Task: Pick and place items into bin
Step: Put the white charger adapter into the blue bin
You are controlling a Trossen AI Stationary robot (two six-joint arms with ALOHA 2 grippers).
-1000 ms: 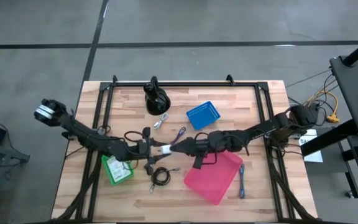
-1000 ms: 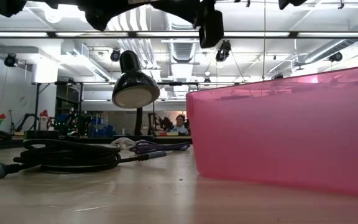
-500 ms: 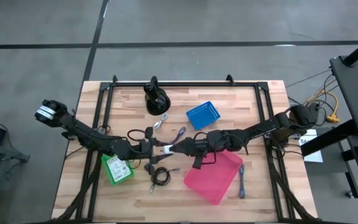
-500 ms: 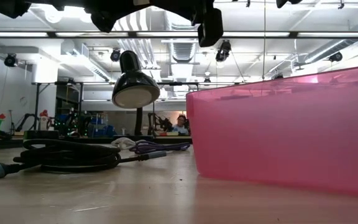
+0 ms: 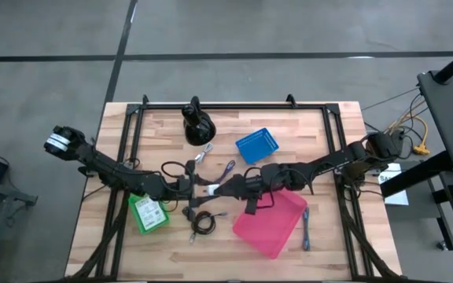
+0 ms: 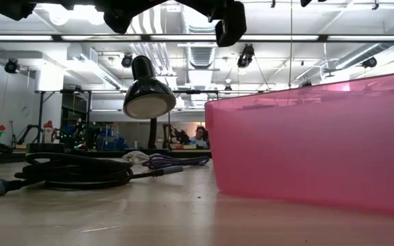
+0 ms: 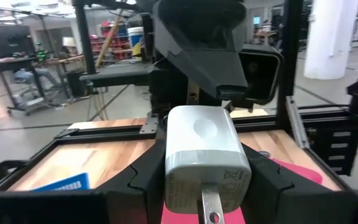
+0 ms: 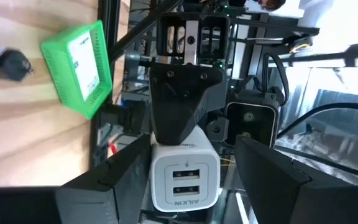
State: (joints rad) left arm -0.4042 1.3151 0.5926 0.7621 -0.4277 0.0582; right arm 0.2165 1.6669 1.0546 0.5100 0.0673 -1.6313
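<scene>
White charger [image 7: 206, 163], a USB wall plug, is pinched in the left gripper [image 5: 196, 188] above mid-tabletop, short of the pink bin [image 5: 271, 222] near the front edge. The right gripper [image 5: 221, 189] faces it with fingers spread to either side of the charger's port end [image 8: 184, 181], not yet clamped. Judged risk: if the left fingers let go before the right ones bite, the charger drops onto the wood short of the bin; an off-centre bite could twist it loose. A black coiled cable [image 5: 203, 222] by the front edge, a purple cable [image 5: 226, 169] and a blue cable [image 5: 307, 228] beside the bin remain outside it. Surface is pale wood planking [image 5: 329, 141] in a black frame; beyond is an open workshop with ceiling lights.
</scene>
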